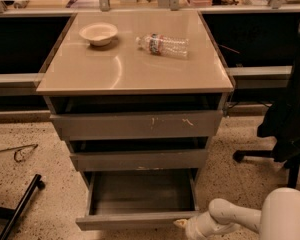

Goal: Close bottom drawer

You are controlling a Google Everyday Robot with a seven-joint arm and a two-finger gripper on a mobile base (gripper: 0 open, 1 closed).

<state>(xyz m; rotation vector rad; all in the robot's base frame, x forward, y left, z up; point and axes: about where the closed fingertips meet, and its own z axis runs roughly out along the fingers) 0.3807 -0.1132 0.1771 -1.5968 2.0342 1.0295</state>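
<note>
The bottom drawer [140,196] is the lowest of three grey drawers in the tan-topped cabinet [132,71]. It stands pulled far out, and its shallow grey box looks empty. Its plain front [130,220] runs along the bottom of the view. My gripper [181,224] is at the end of the white arm [230,215], low at the bottom right. It is right at the right end of the drawer's front. Only its tip shows.
The middle drawer [140,159] and the scratched top drawer [137,125] stand slightly out. A white bowl [98,33] and a lying plastic bottle [162,44] are on the cabinet top. A black office chair [290,124] stands at the right. A black pole [20,204] lies on the floor at the left.
</note>
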